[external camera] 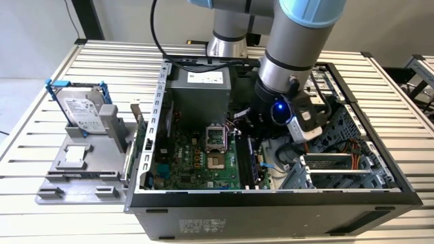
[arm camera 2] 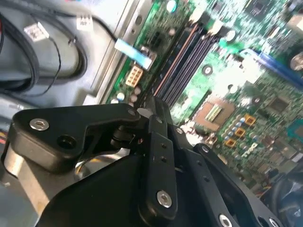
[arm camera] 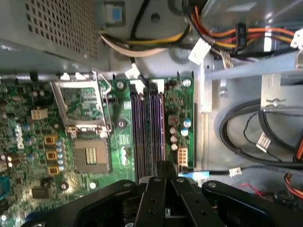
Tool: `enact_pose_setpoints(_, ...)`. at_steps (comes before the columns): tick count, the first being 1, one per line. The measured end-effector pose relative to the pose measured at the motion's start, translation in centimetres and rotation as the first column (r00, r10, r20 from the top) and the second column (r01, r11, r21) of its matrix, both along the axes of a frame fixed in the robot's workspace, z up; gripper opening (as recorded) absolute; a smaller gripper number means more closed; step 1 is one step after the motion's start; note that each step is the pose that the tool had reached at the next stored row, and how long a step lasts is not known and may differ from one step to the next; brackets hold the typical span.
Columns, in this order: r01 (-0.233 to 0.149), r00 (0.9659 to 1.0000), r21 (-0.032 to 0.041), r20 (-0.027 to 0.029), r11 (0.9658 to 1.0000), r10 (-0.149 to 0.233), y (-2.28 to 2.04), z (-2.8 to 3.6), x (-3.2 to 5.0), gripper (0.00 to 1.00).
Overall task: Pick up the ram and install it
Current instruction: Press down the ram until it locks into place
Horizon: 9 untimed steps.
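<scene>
1. The end effector (arm camera: 165, 166) is held low inside the case (external camera: 161, 127), just over the slots (arm camera: 147, 127) on the motherboard (arm camera: 28, 142).
2. Its fingers are drawn narrow, almost together.
3. The ram cannot be located with certainty; whether it is pinched between the fingers cannot be told.
4. Risk, as judged: if a stick is carried tilted or off the slot line, it may jam, or a latch may be bent.
5. The cables (arm camera: 246, 137) lie beside the slots and could be snagged.

The arm (external camera: 298, 46) reaches steeply down, its gripper (arm camera: 163, 172) with fingers drawn together.
</scene>
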<state>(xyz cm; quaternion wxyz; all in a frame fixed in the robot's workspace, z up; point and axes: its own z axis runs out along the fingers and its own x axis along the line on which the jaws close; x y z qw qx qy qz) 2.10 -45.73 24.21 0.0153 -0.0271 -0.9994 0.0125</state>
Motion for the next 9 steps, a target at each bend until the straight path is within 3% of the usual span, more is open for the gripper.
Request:
enact_pose_setpoints(2, 0.0, 1.0, 0.0362, -0.0033, 0.9993, 0.0, -0.05, 0.01, 0.02, 0.0)
enact_pose_setpoints(3, 0.0, 1.0, 0.0487, -0.0037, 0.9988, 0.0, -0.05, 0.01, 0.01, 0.0)
enact_pose_setpoints(9, -0.003, 1.0, 0.0507, -0.0037, 0.9987, 0.003, -0.05, 0.02, 0.04, 0.0)
